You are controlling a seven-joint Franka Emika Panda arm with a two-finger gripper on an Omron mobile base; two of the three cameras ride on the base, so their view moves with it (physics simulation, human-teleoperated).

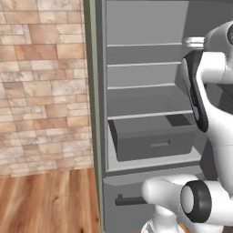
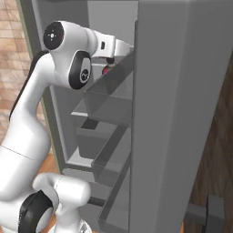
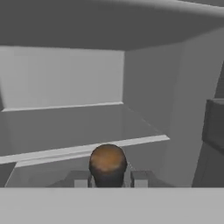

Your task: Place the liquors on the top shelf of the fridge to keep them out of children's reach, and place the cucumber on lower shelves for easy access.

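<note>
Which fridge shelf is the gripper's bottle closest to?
The top shelf. It lies straight ahead of the held bottle, just under the roof of the fridge. The other shelves sit lower down.

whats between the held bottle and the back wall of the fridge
In the hand view, just the bare top shelf lies between the squat bottle and the back wall.

Glossy white arm [image 2: 27, 132] of rounded segments, with black joint rings and dark grey panels.
</note>
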